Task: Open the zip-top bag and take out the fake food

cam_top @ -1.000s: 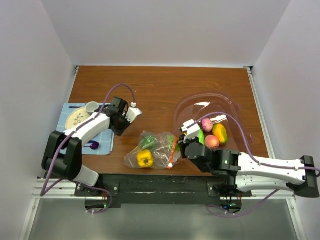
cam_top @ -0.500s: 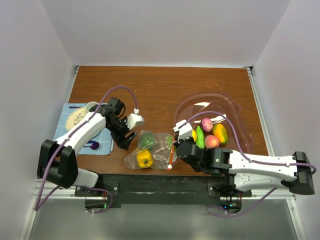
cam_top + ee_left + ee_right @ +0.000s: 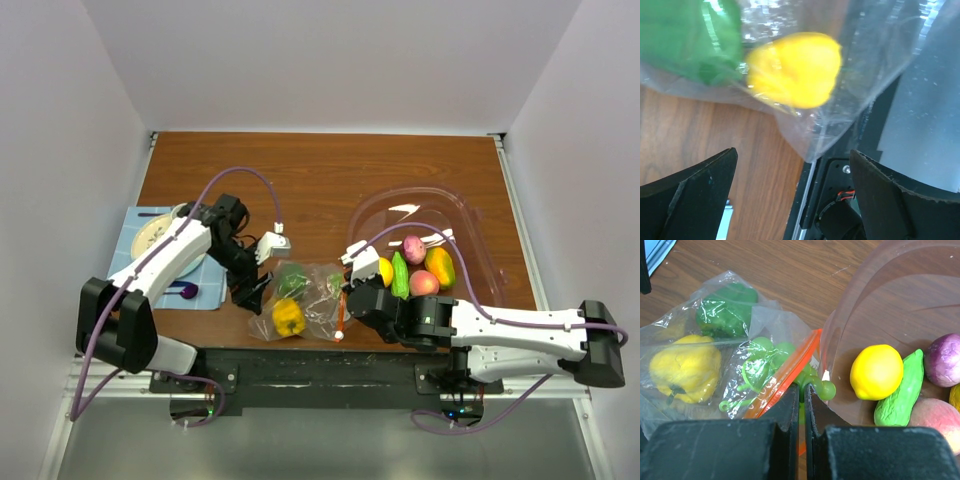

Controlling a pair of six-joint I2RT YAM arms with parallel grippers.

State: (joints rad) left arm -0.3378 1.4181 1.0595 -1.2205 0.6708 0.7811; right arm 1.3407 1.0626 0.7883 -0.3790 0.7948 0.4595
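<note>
The zip-top bag (image 3: 312, 300) lies crinkled near the table's front edge, its orange zip strip (image 3: 785, 372) facing right. Inside it are a yellow pepper (image 3: 289, 317), a green pepper (image 3: 725, 310) and a green stemmed piece (image 3: 760, 367). My right gripper (image 3: 801, 390) is shut on a green stem (image 3: 819, 385) of that fake food poking out at the bag's mouth. My left gripper (image 3: 795, 200) is open just left of the bag (image 3: 840, 100), with its corner hanging between the fingers (image 3: 690, 195) untouched. The yellow pepper (image 3: 795, 70) sits just beyond them.
A pink-tinted clear tub (image 3: 420, 192) at the right holds a lemon (image 3: 876, 371), a green vegetable (image 3: 900, 390), a purple onion (image 3: 944, 360) and a peach (image 3: 940, 417). A blue mat (image 3: 135, 262) at the left carries a plate (image 3: 155, 235) and a purple spoon (image 3: 185, 291).
My left gripper swung from the back left to the bag's left corner and opened wide. My right gripper barely moved, staying shut at the bag's mouth.
</note>
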